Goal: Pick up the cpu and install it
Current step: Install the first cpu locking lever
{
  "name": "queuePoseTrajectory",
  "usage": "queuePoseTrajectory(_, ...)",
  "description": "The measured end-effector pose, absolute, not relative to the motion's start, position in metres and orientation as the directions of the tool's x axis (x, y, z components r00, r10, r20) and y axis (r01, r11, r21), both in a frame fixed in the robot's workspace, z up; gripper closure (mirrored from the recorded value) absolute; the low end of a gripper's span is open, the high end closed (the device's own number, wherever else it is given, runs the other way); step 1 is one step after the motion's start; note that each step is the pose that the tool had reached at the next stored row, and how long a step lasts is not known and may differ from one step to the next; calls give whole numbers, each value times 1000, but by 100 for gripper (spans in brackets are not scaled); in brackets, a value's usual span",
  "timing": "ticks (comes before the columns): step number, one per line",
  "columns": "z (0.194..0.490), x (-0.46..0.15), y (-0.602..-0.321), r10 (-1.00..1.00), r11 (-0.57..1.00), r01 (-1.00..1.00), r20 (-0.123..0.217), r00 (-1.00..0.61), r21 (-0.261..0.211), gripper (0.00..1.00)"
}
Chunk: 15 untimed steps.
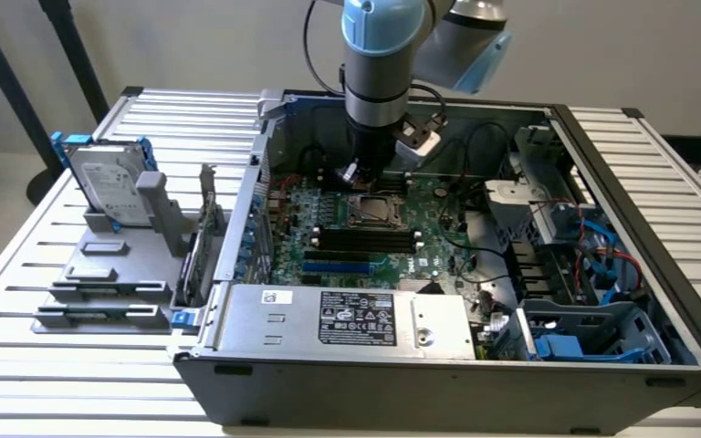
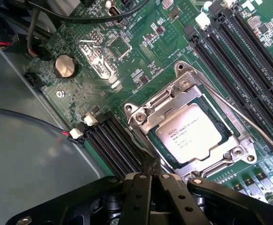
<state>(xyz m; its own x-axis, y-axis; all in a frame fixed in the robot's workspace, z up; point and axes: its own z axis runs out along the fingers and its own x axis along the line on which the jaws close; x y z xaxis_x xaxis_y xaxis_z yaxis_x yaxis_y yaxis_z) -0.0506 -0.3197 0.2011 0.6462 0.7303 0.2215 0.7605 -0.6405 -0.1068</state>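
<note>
1. Slatted metal counter [image 1: 643,164], pale wall behind; an open computer case [image 1: 448,383] lies on it, side panel off, circuit board facing up.
2. Chip [image 2: 188,133]: small flat square with a shiny silver-grey lid and printed lettering. It lies flat in its socket [image 2: 143,112] on the green circuit board [image 2: 141,61], inside the metal frame, between the two banks of black memory slots [image 2: 241,51]. In the exterior view it shows as a pale square [image 1: 371,211] just below the arm's tip.
3. Hand [image 2: 151,168]: black fingers drawn together to a narrow point with nothing between them, hovering just beside the socket's edge, not touching the chip as far as can be seen. In the exterior view the hand [image 1: 357,173] hangs straight down over the board.
4. Handling, by judgement: light, stiff, thin. The smooth lid is likely slippery. The underside contacts and the socket pins are probably fragile, so it wants level, gentle contact and no sliding.
5. Hold, by judgement: opposite edges of the square, where the darker rim shows past the lid; the frame around it leaves little finger room.
6. Other stock: hard drive [image 1: 105,187] in a blue bracket standing on a grey rack [image 1: 101,274] at the exterior view's left; power supply [image 1: 350,319] at the case's near side.
</note>
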Motion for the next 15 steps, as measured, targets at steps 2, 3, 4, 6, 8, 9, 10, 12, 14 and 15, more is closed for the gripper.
queuePoseTrajectory(2, 201, -51, -320, 730, -640, 761, 221, 646, -107, 89)
queuePoseTrajectory(3, 201, -51, -319, 730, -640, 761, 221, 646, -107, 89)
queuePoseTrajectory(4, 201, -50, -319, 730, -640, 761, 221, 646, -107, 89)
queuePoseTrajectory(6, 201, -51, -319, 730, -641, 760, 221, 646, -107, 89)
queuePoseTrajectory(8, 201, -51, -318, 730, -640, 761, 221, 646, -107, 89)
queuePoseTrajectory(9, 201, -51, -318, 730, -640, 761, 221, 646, -107, 89)
queuePoseTrajectory(10, 201, -51, -318, 730, -640, 761, 221, 646, -107, 89)
queuePoseTrajectory(12, 201, -51, -318, 730, -640, 761, 222, 646, -107, 89)
queuePoseTrajectory(14, 201, -51, -318, 730, -640, 761, 221, 646, -107, 89)
queuePoseTrajectory(15, 201, -50, -318, 731, -640, 761, 221, 646, -107, 89)
